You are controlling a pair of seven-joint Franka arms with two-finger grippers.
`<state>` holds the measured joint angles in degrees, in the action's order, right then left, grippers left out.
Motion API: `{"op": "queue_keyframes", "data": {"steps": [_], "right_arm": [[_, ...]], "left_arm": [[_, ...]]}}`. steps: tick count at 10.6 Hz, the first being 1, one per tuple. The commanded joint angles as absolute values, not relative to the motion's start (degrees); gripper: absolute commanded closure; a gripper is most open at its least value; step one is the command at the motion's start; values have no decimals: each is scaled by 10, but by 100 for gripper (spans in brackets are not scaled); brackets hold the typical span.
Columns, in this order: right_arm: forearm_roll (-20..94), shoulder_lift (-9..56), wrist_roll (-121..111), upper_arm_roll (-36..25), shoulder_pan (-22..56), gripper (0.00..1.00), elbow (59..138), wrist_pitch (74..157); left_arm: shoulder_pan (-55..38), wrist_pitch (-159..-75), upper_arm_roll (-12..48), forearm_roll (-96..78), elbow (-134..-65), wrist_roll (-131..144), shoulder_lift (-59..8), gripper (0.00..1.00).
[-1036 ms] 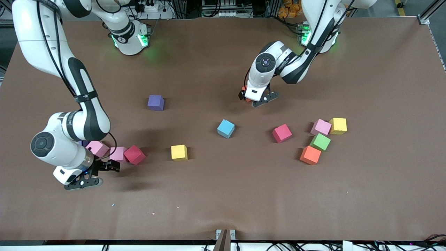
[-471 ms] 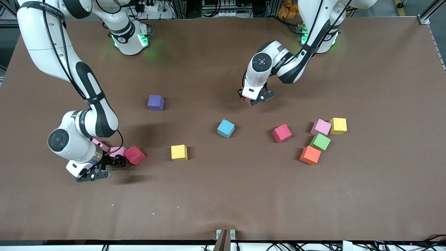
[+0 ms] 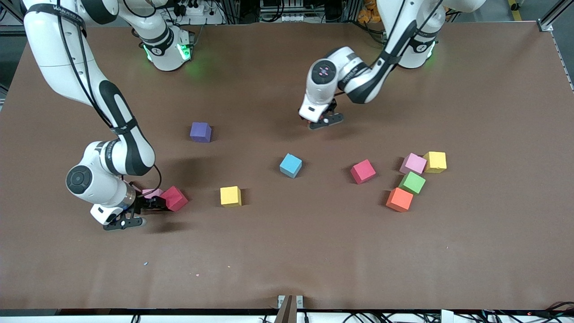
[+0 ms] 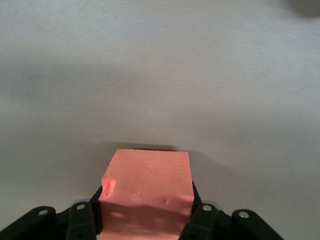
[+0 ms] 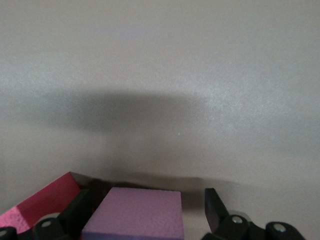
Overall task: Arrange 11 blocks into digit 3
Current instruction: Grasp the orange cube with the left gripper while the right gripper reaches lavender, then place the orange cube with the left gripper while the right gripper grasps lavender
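Left gripper (image 4: pixel 147 225) is clamping a small matte orange-pink foam cube (image 4: pixel 147 192) over bare table (image 3: pixel 287 251), likely carrying it to start the 3. Right gripper (image 5: pixel 145 215), fingers spread, is straddling a pink cube (image 5: pixel 135 217) beside a red cube (image 3: pixel 174 198). Other cubes lying scattered.
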<state>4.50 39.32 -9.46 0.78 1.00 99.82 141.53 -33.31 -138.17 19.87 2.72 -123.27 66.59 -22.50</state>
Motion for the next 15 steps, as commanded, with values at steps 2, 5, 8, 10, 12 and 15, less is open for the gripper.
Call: {"op": "queue_keyframes", "data": {"steps": [2,5,8,10,12,15], "right_arm": [[57,382,-105,11,8,0,1019,1421],[57,381,-105,11,7,6,1023,1416],[57,377,-105,11,7,52,1023,1407],[57,376,-105,11,8,72,1022,1397],[56,375,-107,11,7,73,1016,1391],[57,373,-114,14,3,72,965,1318]], "left_arm": [[-361,-1353,202,43,-1199,597,-227,100],[-393,-1353,202,39,-1131,616,-293,100],[-402,-1366,202,41,-1114,633,-317,100],[-404,-1377,202,41,-1114,633,-322,100],[-409,-1378,202,42,-1114,632,-326,99],[-416,-1378,201,41,-1113,635,-333,92]]}}
